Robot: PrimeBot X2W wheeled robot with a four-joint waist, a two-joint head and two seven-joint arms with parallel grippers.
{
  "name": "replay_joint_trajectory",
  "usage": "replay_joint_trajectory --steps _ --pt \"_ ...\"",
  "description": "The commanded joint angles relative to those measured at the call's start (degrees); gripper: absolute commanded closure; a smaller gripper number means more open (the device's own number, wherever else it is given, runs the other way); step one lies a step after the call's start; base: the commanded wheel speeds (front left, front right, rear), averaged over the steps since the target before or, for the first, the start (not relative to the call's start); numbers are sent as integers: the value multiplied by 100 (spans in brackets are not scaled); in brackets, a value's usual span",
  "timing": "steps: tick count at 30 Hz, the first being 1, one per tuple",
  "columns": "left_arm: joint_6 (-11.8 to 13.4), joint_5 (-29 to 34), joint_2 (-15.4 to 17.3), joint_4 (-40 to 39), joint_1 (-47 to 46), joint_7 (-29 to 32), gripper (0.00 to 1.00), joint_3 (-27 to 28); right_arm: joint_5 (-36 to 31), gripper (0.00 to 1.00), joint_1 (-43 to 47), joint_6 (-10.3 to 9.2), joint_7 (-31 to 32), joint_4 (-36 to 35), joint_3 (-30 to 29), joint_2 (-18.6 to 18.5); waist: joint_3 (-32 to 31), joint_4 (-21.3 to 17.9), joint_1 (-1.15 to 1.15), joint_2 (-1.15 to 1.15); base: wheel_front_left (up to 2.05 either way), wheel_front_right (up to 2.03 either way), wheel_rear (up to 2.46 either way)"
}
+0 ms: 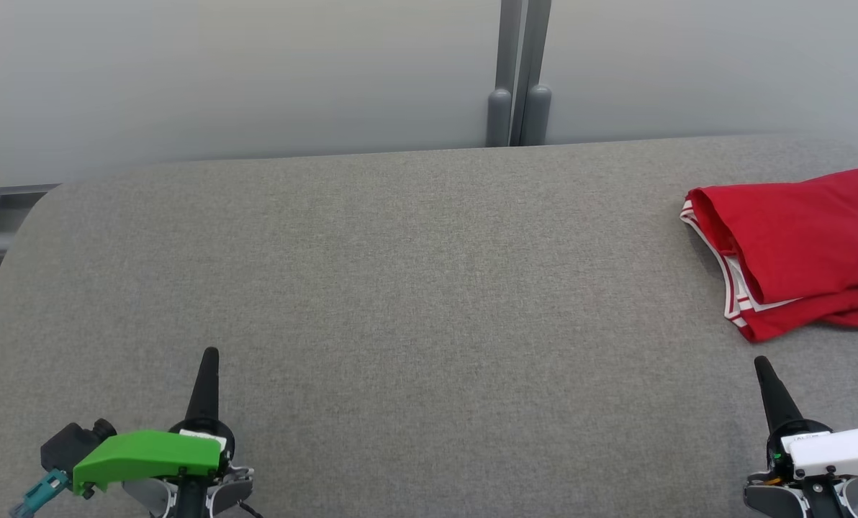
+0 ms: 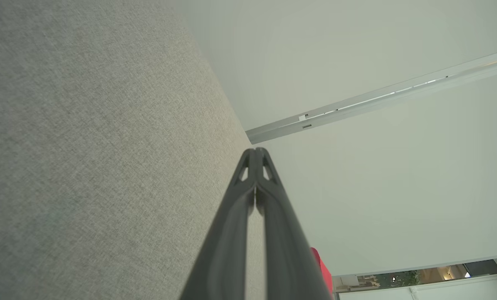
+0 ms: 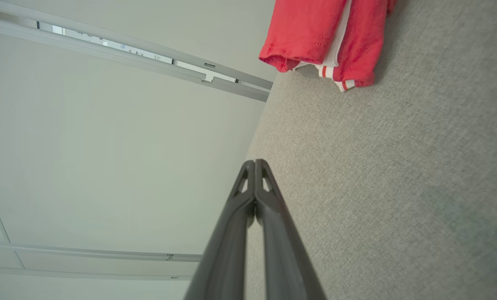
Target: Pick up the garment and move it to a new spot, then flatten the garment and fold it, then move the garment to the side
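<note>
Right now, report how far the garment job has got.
Looks done: the red garment lies folded in layers at the right edge of the grey table. In hand: nothing; the left gripper and right gripper are shut, apart from it. Left: seemingly nothing, though the fold's near edge looks slightly uneven.
</note>
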Motion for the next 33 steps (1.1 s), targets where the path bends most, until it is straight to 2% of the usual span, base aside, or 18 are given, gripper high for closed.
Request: replay_joint_trajectory --steps 1,33 --pt "-32 -162 8 -53 -128 40 100 -6 133 100 -61 3 40 -67 -38 -34 1 -4 0 0 0 0 0" --pt "-74 -1563 -23 -182 -238 338 100 -31 1574 100 -65 2 409 -203 -279 -40 29 -111 0 0 0 0 0"
